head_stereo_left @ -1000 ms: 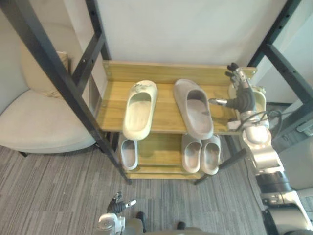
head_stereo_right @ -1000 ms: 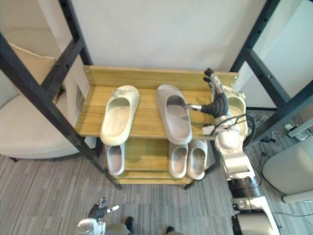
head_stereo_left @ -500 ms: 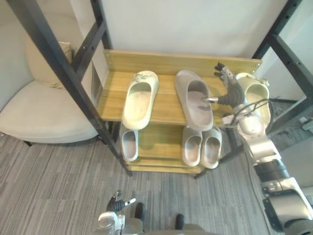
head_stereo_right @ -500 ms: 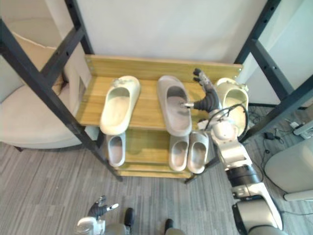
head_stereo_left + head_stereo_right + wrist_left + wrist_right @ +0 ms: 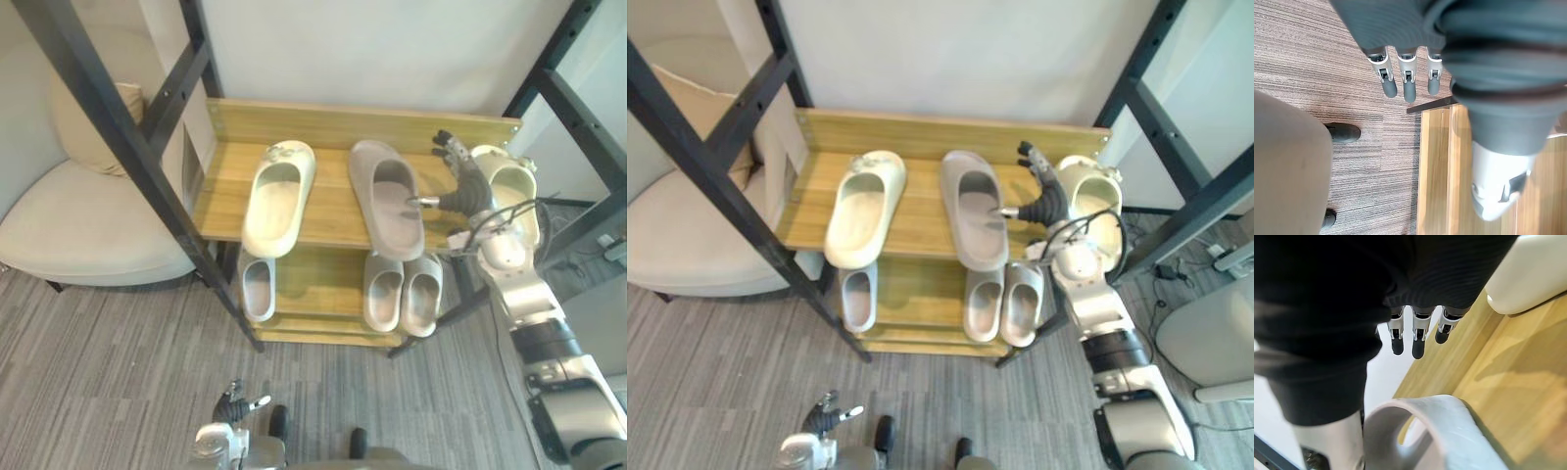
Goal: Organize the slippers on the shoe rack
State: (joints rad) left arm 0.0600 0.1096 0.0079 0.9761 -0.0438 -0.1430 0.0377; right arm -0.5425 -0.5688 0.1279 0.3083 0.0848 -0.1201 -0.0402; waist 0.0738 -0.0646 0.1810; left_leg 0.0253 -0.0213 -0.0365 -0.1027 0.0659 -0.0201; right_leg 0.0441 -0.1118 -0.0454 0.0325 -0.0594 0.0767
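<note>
Right hand [image 5: 1048,199] hovers over the shoe rack's [image 5: 921,145] top shelf [image 5: 919,223], fingers straight and holding nothing, thumb against the grey slipper [image 5: 972,211]. Best to nudge it gently, parallel to the cream slipper [image 5: 862,208]. A pale slipper [image 5: 1097,201] sits at the rack's right end. The lower shelf [image 5: 917,305] holds three small slippers [image 5: 1004,304]. Left hand [image 5: 824,417] hangs open below the rack.

Plain white wall [image 5: 392,49] at back. Floor [image 5: 118,372]: grey carpet, fine streaked stripes. Cream armchair [image 5: 88,225] at left, seat rounded, tan cushion [image 5: 98,127] against its back; dark chair foot [image 5: 1344,132] on carpet. Black metal frame with rows of holes: left beam [image 5: 127,166] slants across front of armchair, right beam [image 5: 578,113] slants at far side. Pale rounded object [image 5: 1215,343] on floor at far right. Light soft, even.
</note>
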